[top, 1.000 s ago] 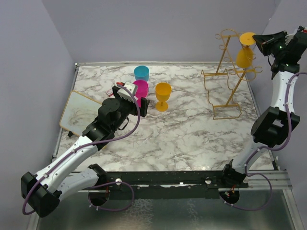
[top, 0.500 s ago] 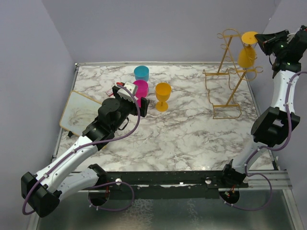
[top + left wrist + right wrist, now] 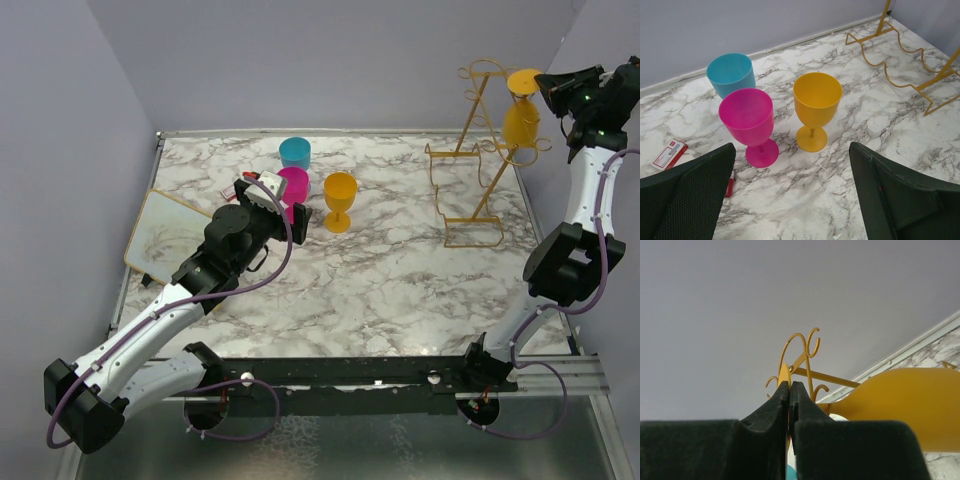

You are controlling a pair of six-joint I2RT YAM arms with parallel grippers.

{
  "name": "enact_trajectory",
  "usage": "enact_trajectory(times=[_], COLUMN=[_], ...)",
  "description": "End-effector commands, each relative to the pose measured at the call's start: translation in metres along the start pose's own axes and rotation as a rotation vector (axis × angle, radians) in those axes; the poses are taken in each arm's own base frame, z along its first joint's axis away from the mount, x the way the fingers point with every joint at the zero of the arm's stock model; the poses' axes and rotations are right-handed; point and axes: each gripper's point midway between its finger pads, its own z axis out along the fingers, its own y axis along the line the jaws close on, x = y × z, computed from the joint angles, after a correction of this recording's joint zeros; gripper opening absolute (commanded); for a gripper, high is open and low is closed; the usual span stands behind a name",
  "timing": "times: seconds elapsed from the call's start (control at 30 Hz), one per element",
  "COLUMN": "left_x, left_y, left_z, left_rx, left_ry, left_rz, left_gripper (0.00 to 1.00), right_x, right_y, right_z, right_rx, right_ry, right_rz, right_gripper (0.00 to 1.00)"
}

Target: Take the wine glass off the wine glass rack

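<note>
The gold wire wine glass rack [image 3: 470,150] stands at the back right of the marble table; its base shows in the left wrist view [image 3: 900,50] and its curled loops in the right wrist view [image 3: 805,347]. A yellow wine glass [image 3: 522,120] hangs upside down at the right end of the rack's top. My right gripper [image 3: 548,90] is shut on the glass's thin foot [image 3: 784,372], with the bowl [image 3: 900,405] to its right. My left gripper [image 3: 790,200] is open and empty, high over the table near the standing glasses.
A yellow wine glass [image 3: 340,198], a pink wine glass [image 3: 294,190] and a blue cup [image 3: 295,152] stand at the table's back middle. A marble board [image 3: 165,235] lies at the left edge. A small red and white packet [image 3: 669,154] lies by the pink glass.
My right gripper has moved a little to the right with the hanging yellow glass and the rack's top loops. The left arm has not moved.
</note>
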Motion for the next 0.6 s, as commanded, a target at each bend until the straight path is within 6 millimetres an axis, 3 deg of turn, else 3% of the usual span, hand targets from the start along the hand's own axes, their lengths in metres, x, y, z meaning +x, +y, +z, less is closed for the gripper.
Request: enact_trajectory(times=[0.0,0.57], left_x=[-0.008,-0.008], left_y=[-0.001,-0.001], left_z=[-0.002,-0.002], left_rx=[0.004,0.001], left_ry=[-0.027,-0.026], left_rz=[0.005,0.009], left_gripper=[0.99,0.99], right_x=[-0.025,-0.027], right_y=[-0.013,-0.025], right_z=[-0.002,0.009], right_rx=[0.076,0.154], right_ry=[-0.096,-0.181], right_rz=[-0.036,-0.045], right_gripper=[0.01,0.01])
